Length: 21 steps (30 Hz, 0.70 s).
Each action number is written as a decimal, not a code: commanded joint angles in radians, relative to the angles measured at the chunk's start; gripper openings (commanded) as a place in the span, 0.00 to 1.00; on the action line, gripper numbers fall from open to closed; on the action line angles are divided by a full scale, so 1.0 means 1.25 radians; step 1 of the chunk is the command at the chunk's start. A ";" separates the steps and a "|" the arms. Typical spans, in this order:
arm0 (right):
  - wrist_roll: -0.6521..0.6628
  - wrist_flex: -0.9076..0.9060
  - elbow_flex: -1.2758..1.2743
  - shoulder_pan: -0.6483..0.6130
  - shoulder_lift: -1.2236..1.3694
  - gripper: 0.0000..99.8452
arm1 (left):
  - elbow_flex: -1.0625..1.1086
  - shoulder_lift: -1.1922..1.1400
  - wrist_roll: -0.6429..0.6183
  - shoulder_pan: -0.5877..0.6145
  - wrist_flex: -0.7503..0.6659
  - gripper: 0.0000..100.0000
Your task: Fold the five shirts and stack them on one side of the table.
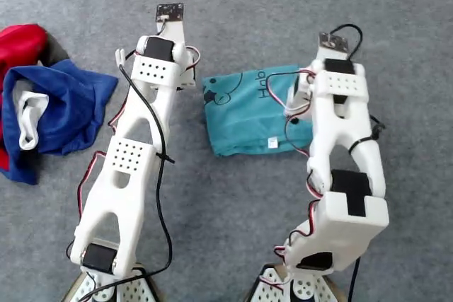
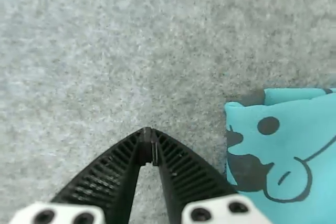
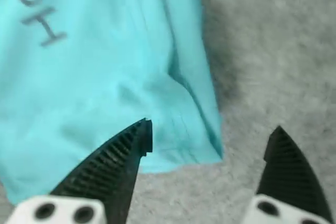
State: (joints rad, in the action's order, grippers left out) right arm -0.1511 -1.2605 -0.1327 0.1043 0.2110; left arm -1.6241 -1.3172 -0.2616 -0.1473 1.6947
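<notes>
Teal shirt lies folded on the grey table cover between the two arms in the high view, seemingly set mid-table for a last fold. Well away from it, beyond the left arm, a blue shirt and a red shirt sit in a crumpled, unfolded heap. From the left wrist, the left gripper is pinched closed and empty over bare cover, just beside the teal shirt's printed corner. From the right wrist, the right gripper hangs with jaws spread wide across the teal shirt's edge, likely poised to pinch it, and nothing appears to stand in its way.
</notes>
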 commanded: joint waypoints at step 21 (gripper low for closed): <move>-0.061 -0.093 0.260 -0.021 0.334 0.23 | -0.033 0.011 0.007 0.002 -0.023 0.03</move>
State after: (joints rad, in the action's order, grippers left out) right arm -0.2294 -1.3050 0.1143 0.0951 0.5700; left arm -1.6241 -1.3172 -0.2585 -0.1473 1.6778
